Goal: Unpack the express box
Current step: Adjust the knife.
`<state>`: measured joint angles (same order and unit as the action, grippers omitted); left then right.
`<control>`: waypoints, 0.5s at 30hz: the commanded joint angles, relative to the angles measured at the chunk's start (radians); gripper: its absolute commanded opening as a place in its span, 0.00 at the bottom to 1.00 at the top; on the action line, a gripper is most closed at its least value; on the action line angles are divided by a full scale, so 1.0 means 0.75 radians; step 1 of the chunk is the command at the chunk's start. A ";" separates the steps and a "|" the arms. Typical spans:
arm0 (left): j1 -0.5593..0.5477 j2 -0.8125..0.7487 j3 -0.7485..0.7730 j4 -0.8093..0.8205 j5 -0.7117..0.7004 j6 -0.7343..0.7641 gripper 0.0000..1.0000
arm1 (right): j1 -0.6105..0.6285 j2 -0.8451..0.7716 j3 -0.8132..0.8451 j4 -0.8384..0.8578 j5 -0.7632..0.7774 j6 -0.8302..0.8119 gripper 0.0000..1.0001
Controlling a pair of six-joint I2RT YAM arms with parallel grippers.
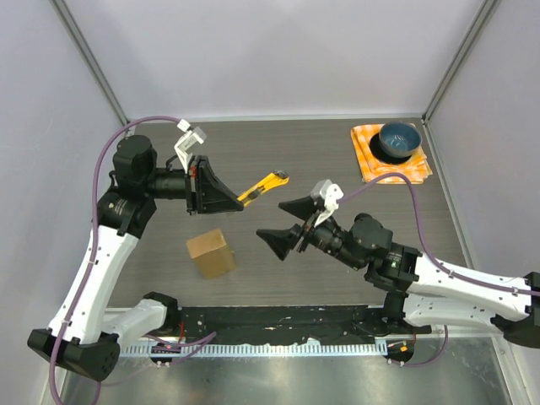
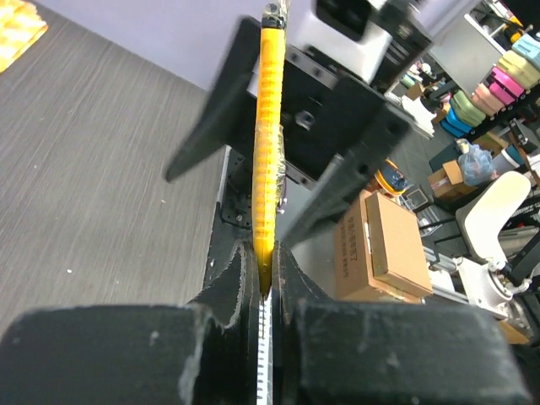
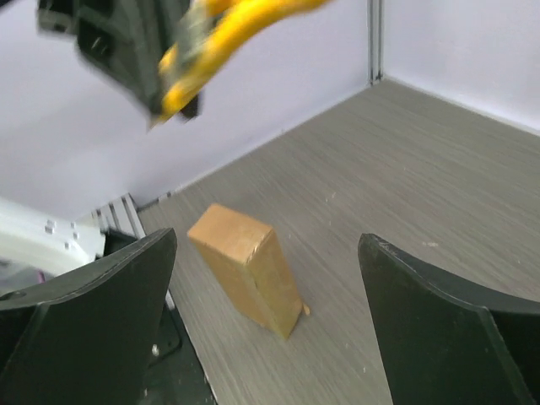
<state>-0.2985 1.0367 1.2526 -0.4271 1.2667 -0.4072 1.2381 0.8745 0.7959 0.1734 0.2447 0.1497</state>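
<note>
The express box is a small, plain brown cardboard carton, closed, with no flap lifted. It sits on the dark wood-grain counter, left of centre and toward the near edge. It rests on a narrow side, so it stands taller than it is thick. From above, 3 faces show: a lighter tan top and two darker sides. It is turned slightly askew to the counter's edges, and nothing touches it.

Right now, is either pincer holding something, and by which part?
The left pincer grips the yellow utility knife by one end; the right pincer is open and empty.
</note>
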 commanded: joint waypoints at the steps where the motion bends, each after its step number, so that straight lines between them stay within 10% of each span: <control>1: 0.005 -0.067 -0.034 0.140 0.074 -0.075 0.00 | -0.143 0.010 0.049 0.335 -0.279 0.138 0.95; 15: 0.005 -0.071 -0.042 -0.052 0.060 0.126 0.00 | -0.366 0.274 0.199 0.636 -0.739 0.377 0.85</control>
<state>-0.2985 0.9894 1.2194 -0.4370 1.3018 -0.3595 0.9810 1.0492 0.8845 0.5327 -0.1978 0.3637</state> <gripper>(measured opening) 0.050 0.877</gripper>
